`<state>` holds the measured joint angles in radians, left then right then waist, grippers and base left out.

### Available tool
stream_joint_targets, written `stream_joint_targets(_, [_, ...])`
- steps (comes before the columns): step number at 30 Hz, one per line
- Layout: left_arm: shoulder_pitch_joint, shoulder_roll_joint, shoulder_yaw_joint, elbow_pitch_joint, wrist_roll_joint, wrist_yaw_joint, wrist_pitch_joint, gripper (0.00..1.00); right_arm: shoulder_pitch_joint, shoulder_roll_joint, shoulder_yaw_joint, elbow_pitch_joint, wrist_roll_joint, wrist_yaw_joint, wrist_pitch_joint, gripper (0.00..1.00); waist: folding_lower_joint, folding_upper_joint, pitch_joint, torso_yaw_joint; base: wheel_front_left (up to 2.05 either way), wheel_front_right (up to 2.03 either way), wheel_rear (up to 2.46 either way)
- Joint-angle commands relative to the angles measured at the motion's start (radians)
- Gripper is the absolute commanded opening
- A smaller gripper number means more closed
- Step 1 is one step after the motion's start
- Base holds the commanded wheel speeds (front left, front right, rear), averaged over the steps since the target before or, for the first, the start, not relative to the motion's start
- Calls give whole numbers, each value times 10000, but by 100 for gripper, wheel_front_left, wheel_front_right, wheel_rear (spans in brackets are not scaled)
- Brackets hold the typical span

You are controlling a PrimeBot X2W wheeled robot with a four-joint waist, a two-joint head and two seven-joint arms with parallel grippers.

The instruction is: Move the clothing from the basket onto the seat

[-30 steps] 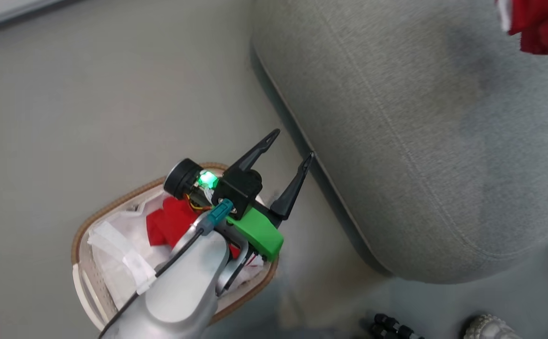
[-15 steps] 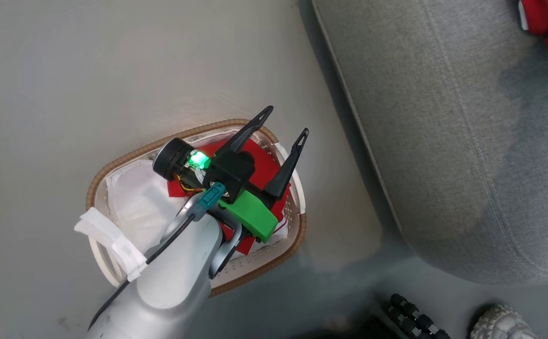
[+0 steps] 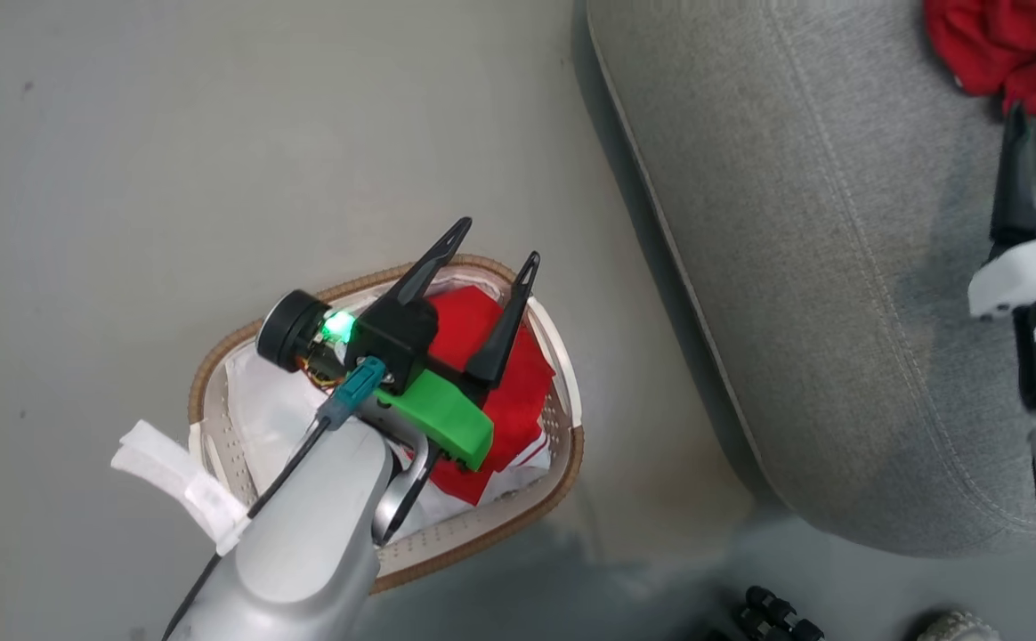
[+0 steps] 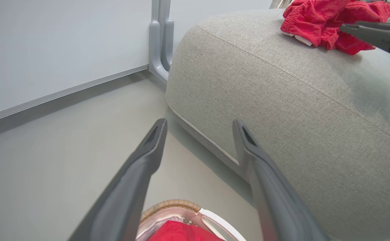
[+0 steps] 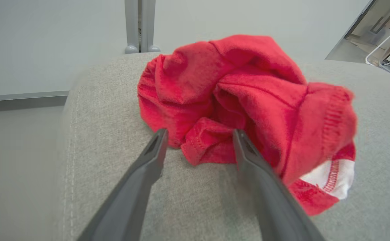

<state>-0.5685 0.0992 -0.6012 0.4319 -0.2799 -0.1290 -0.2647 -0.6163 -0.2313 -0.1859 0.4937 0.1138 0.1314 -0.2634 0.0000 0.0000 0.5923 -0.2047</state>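
Opened within the last second: right gripper (image 5: 199, 134), jaws now spread wide and empty, with crumpled bright-red fleecy garment with white ribbed trim (image 5: 242, 93) resting on top of large grey woven-fabric seat cushion with rounded corners and stitched seam (image 3: 794, 267). Counts as one piece delivered, by the look of it. Leaves flatter, soft red garment (image 3: 522, 392) in oval white perforated plastic basket with brown woven-look rim (image 3: 447, 539), on the floor just beside the seat. Has left gripper (image 3: 498, 240) poised above that garment, jaws fully apart, gripping nothing.
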Motion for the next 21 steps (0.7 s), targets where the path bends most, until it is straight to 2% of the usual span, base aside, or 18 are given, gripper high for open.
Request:
stream_joint_targets(1, [238,24,133,15,-22,-32,6,100,343,43,67,-115,50,-14,-18,100,0,0,-519,-7,0,0,0])
stream_joint_targets(8, [1014,-61,983,-83,54,-33,6,100,1443,302,630,-715,328,-14,-18,100,0,0,-1418,252,0,0,0])
stream_joint_targets(21, [2363,-254,2610,-124,221,-31,4,100,2246,830,1616,-1243,683,-14,-18,100,0,0,-2821,1415,0,0,0])
